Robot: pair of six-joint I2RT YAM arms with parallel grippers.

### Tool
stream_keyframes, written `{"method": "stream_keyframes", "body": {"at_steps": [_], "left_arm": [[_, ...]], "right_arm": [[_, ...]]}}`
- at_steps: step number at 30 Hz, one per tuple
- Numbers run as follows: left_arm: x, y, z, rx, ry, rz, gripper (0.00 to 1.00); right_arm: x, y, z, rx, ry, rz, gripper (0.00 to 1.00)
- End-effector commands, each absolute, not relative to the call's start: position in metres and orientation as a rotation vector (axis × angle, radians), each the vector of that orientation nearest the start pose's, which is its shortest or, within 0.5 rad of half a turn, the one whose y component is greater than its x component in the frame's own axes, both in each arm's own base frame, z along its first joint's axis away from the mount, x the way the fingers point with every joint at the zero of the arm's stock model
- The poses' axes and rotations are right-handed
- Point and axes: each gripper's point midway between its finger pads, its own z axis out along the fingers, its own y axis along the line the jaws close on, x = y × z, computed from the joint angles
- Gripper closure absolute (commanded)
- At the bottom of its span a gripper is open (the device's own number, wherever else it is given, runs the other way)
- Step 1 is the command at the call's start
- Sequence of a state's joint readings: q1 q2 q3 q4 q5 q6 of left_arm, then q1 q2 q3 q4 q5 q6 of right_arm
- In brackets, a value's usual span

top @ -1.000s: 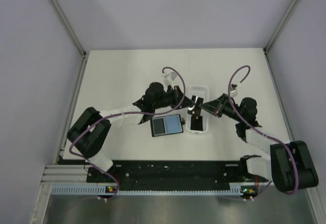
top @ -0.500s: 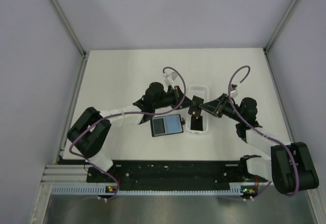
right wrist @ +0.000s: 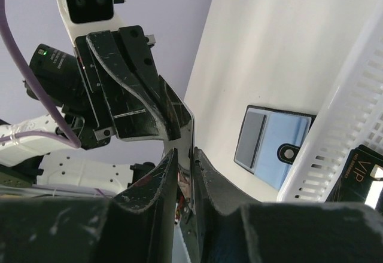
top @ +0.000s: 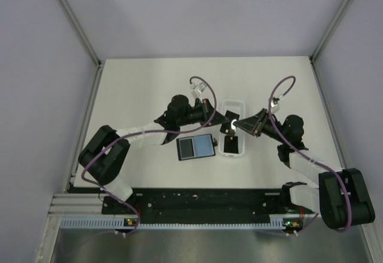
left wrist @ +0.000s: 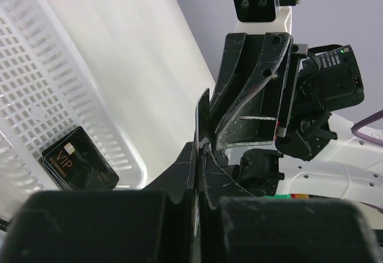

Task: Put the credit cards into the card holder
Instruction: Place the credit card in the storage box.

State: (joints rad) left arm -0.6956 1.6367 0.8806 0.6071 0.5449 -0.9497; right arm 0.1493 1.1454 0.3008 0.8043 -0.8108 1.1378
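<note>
The left gripper (left wrist: pixel 199 155) is clamped tight on a credit card (left wrist: pixel 203 116), held roughly flat over the white tray (left wrist: pixel 60 66). The right gripper (right wrist: pixel 185 155) has its jaws slightly apart around the card's edge. A second card (left wrist: pixel 78 167), marked "VIP" in gold, lies in the tray. The wallet (right wrist: pixel 275 146) lies open beside the tray.

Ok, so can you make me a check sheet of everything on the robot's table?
Surface: white table, bare parts look clean.
Job's things: black folding wallet with blue-grey lining lies open and flat; dark rectangular cards lie in the tray; one thin flat card is up between both grippers.
Clutter: long white ribbed plastic tray, right of the wallet.
Grippers: left gripper shut on the card; right gripper slightly open around it.
Cables: purple cables loop along both arms.
Surroundings: pale grey walls, nothing else seen.
</note>
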Motion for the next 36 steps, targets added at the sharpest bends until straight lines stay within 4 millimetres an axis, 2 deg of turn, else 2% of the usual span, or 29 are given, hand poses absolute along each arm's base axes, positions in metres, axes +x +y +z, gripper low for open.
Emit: {"method": "stream_keyframes", "body": {"at_steps": [1,11,14,19,21,26,30,36], "left_arm": [[0.289,-0.375,0.186,0.166,2.010,-1.552,1.00],[0.298,-0.377,0.192,0.160,1.995,-1.570,1.00],[0.301,-0.377,0.192,0.155,1.996,-1.572,1.00],[0.303,-0.377,0.191,0.158,2.002,-1.571,0.99],[0.303,-0.376,0.188,0.152,2.010,-1.567,0.85],[0.306,-0.374,0.186,0.148,2.009,-1.565,0.69],[0.306,-0.376,0.183,0.148,2.016,-1.574,0.66],[0.307,-0.380,0.180,0.149,2.017,-1.595,0.66]], "right_arm": [[0.244,0.198,0.219,0.013,1.729,1.641,0.84],[0.238,0.201,0.225,-0.038,1.710,1.673,0.85],[0.236,0.201,0.226,-0.054,1.708,1.677,0.81],[0.235,0.202,0.227,-0.063,1.703,1.680,0.80],[0.235,0.201,0.228,-0.062,1.699,1.678,0.82],[0.236,0.201,0.227,-0.057,1.702,1.678,0.91],[0.238,0.201,0.224,-0.043,1.706,1.674,0.93],[0.243,0.201,0.219,-0.013,1.718,1.668,0.97]]}}
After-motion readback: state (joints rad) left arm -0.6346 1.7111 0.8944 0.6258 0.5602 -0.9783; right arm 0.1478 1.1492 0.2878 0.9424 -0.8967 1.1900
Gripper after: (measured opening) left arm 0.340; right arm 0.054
